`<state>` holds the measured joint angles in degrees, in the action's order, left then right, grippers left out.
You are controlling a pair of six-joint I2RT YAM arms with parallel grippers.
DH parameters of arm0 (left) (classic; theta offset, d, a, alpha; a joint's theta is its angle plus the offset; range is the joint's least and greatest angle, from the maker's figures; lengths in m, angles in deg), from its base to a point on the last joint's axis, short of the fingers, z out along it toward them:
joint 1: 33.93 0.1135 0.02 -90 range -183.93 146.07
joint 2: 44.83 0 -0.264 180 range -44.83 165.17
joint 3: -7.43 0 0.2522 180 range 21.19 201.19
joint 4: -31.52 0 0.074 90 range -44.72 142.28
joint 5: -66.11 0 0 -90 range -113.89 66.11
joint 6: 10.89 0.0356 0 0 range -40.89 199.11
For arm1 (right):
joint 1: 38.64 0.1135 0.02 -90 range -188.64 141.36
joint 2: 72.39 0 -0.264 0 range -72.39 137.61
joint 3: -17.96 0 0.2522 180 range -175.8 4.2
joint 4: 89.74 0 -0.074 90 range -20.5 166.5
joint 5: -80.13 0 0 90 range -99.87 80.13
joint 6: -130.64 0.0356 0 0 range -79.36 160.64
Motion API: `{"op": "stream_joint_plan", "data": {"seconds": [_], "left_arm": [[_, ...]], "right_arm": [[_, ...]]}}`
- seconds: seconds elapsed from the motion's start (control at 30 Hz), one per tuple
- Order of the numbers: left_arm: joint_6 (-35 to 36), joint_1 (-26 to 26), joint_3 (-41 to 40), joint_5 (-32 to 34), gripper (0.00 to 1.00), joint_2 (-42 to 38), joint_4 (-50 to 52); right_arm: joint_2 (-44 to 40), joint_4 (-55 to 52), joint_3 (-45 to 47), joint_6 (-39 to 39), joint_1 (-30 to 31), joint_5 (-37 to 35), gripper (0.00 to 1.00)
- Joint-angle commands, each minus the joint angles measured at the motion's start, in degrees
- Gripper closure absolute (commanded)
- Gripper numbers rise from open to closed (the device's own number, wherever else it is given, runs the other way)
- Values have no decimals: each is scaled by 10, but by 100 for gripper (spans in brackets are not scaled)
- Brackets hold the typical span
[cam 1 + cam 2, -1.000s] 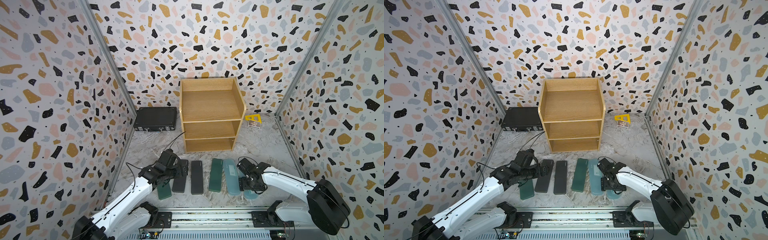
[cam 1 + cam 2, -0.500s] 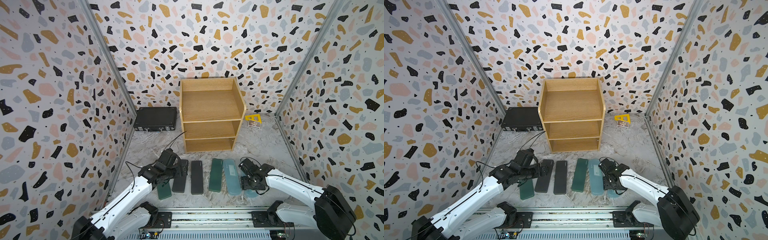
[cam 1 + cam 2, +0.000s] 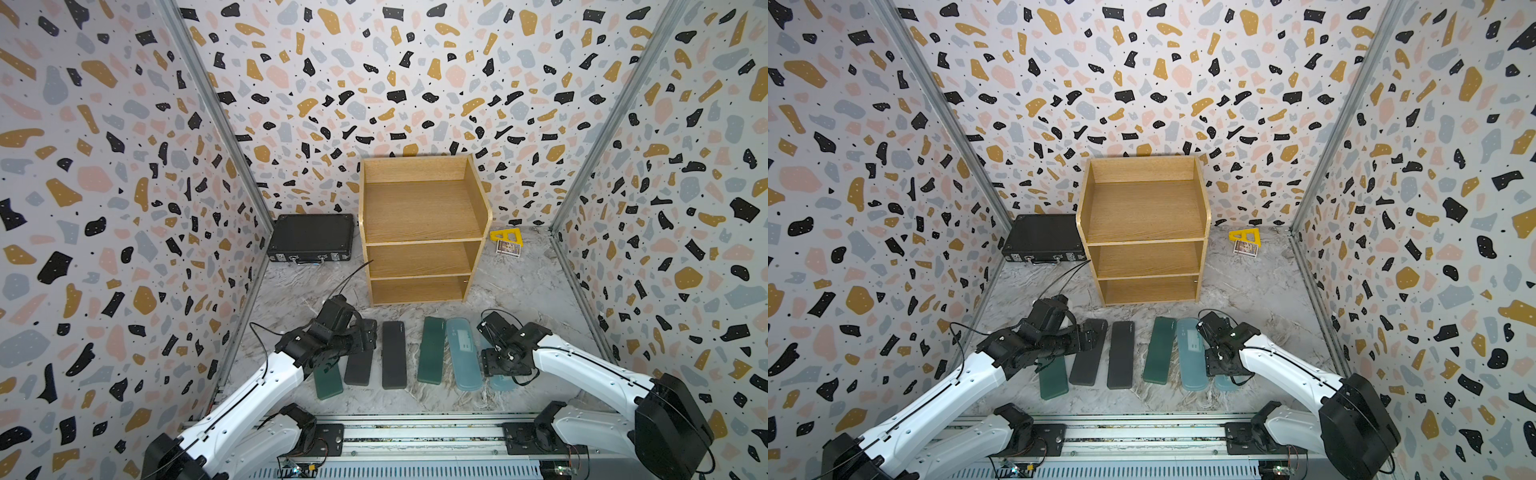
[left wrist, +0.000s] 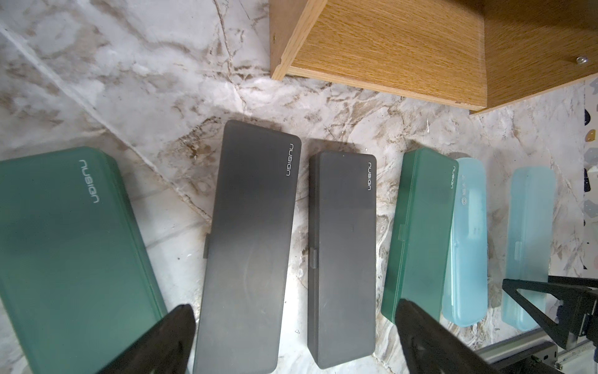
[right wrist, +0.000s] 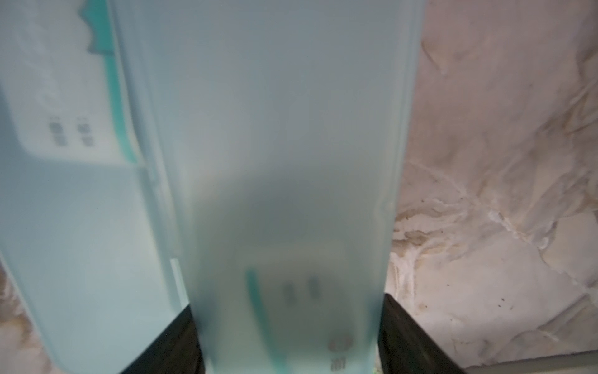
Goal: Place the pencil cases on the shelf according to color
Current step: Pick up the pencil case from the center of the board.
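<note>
Six pencil cases lie in a row on the marble floor in front of the shelf [image 3: 422, 208]. From the left they are dark green [image 3: 328, 380], black [image 3: 359, 368], black [image 3: 394, 355], dark green [image 3: 432, 351], light blue and light blue [image 3: 463, 353]. The last, rightmost light-blue case [image 3: 500, 382] is mostly covered by my right gripper [image 3: 505, 368]. In the right wrist view that gripper [image 5: 288, 311] is shut on this case [image 5: 275, 129], one finger against each long edge. My left gripper [image 4: 293, 311] hangs open above the two black cases [image 4: 249, 243], touching nothing. All three tiers of the shelf are bare.
A large black briefcase [image 3: 311, 243] lies left of the shelf by the wall. A yellow triangular ruler [image 3: 505, 236] and a small card [image 3: 508, 248] lie at the back right. The arms' metal rail [image 3: 415, 432] runs along the front edge, and patterned walls close in three sides.
My right gripper's jaws have narrowed onto the rightmost light-blue case, and its arm has risen slightly. The left arm has not moved.
</note>
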<state>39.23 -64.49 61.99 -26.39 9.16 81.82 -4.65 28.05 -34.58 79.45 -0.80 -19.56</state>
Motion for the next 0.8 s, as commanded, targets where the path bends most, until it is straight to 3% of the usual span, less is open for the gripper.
{"op": "stream_joint_plan", "data": {"seconds": [0.0,0.77], "left_arm": [[-1,-3,31,8,0,-14,16],[18,-3,150,58,0,27,74]], "right_arm": [[-17,-44,-42,-9,0,-8,58],[11,-230,-299,-84,1,34,62]]}}
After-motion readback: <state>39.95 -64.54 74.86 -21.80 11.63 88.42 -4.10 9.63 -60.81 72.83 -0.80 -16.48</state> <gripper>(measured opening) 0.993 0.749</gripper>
